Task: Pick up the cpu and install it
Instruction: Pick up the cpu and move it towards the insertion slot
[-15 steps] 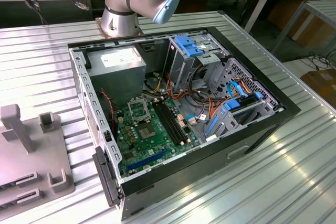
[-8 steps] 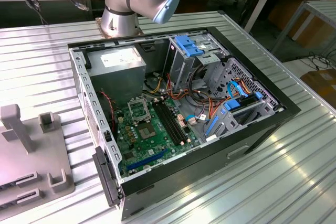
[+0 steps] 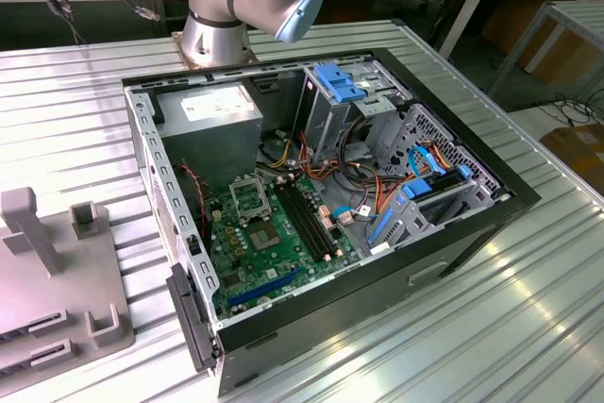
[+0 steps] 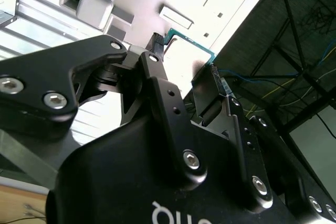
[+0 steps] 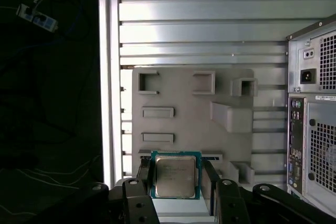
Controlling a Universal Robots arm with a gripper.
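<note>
In both wrist views my gripper [image 5: 176,178] [image 4: 184,56] is shut on the cpu [image 5: 175,176] [image 4: 190,55], a small square chip with a silver-grey top and a green rim. One black finger [image 5: 144,176] presses on each side of it. The chip hangs well above the grey holder plate [image 5: 184,103], near that plate's edge. In the exterior view the open computer case [image 3: 472,224] lies on the table. Its green motherboard [image 3: 283,261] carries the metal-framed socket [image 3: 247,197] beside the power supply [image 3: 209,120].
The grey holder plate [image 3: 47,280] with its raised blocks sits at the exterior view's left, beside the case. The arm's base [image 3: 215,30] stands behind the case. The case's rear panel [image 5: 315,129] and the ribbed table's edge [image 5: 108,77] flank the plate in the first wrist view.
</note>
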